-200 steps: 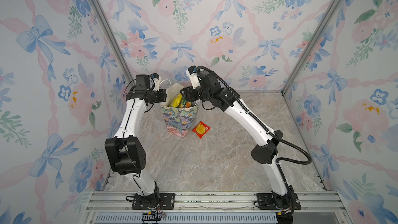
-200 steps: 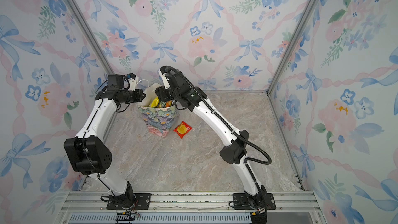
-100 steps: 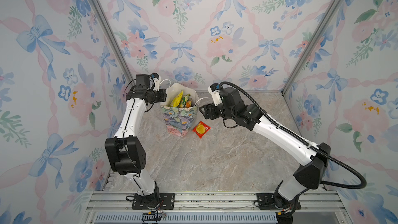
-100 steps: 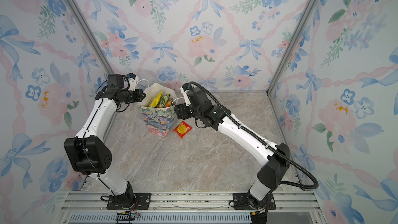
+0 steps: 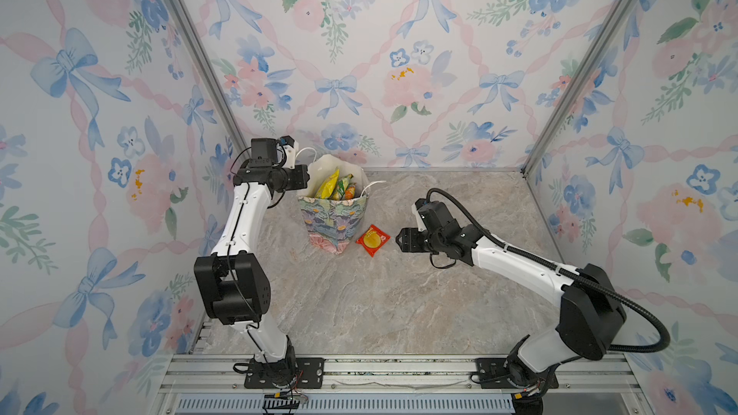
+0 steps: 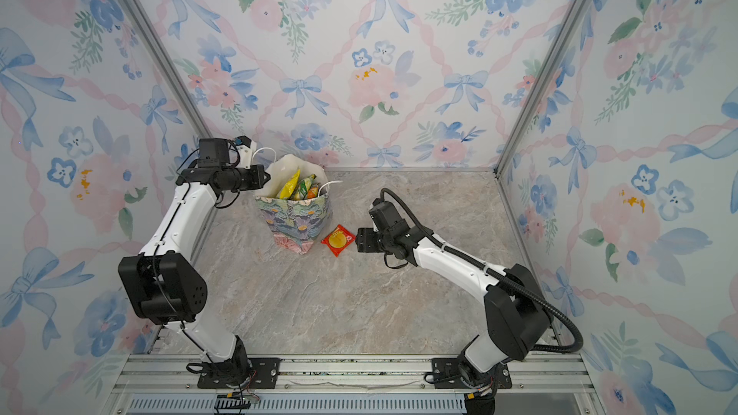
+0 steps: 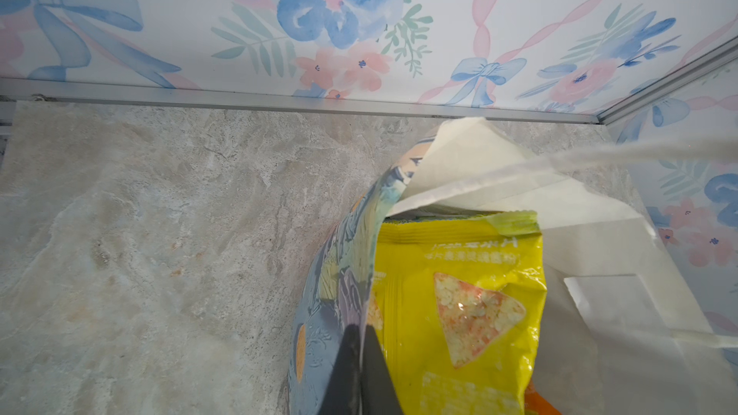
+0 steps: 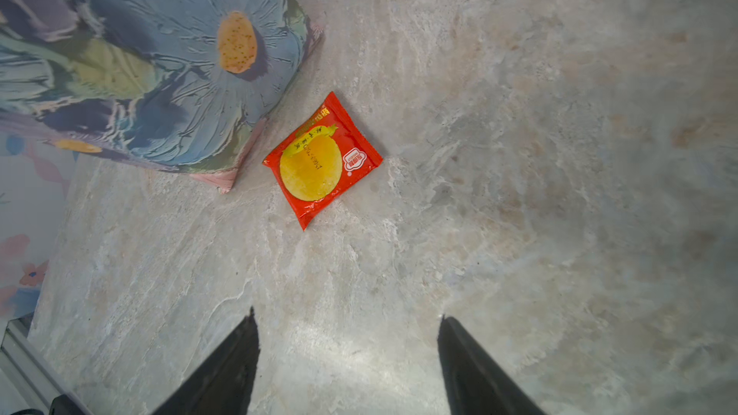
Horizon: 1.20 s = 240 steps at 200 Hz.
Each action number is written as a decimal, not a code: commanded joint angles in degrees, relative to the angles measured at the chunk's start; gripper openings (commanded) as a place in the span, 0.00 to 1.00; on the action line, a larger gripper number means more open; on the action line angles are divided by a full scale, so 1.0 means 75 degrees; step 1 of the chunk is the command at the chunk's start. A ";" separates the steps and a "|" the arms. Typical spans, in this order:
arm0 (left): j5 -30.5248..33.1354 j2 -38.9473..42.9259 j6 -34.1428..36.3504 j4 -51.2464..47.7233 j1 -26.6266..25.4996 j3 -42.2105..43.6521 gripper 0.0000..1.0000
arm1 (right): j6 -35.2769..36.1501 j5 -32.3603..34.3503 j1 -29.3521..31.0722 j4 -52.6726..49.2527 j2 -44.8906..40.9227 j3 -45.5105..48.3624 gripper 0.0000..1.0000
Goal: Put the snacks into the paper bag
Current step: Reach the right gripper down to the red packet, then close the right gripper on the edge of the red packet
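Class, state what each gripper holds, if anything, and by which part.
Left gripper pinches the paper bag by its upper edge; right gripper is open, holding nothing.

White arm links (image 5: 243, 217), black joints (image 5: 231, 289), black ribbed cable (image 5: 641, 309)

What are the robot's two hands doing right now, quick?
Left gripper: closed, pinching the paper bag rim.
Right gripper: open, empty, near the red packet.

Robot test booth, floral panels (image 5: 359, 53), aluminium posts (image 5: 198, 55), marble-look tabletop (image 5: 379, 305)
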<state>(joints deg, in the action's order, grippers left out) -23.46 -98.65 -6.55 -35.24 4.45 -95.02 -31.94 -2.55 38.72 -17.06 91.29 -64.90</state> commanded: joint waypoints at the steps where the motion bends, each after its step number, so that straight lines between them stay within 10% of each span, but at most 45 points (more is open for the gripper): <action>1: -0.0094 -0.0035 -0.0065 -0.0223 0.0043 0.0056 0.00 | 0.0128 -0.0686 -0.0385 0.0315 0.0791 -0.0299 0.73; 240: -0.0137 -0.0089 -0.0074 -0.0223 0.0045 0.0051 0.00 | 0.0982 -0.1401 -0.0429 -0.0223 0.4457 -0.3352 0.58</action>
<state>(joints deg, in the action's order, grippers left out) -23.66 -98.65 -6.55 -35.24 4.45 -95.02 -25.23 -13.10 34.59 -16.84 123.35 -88.53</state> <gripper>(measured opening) 0.048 0.596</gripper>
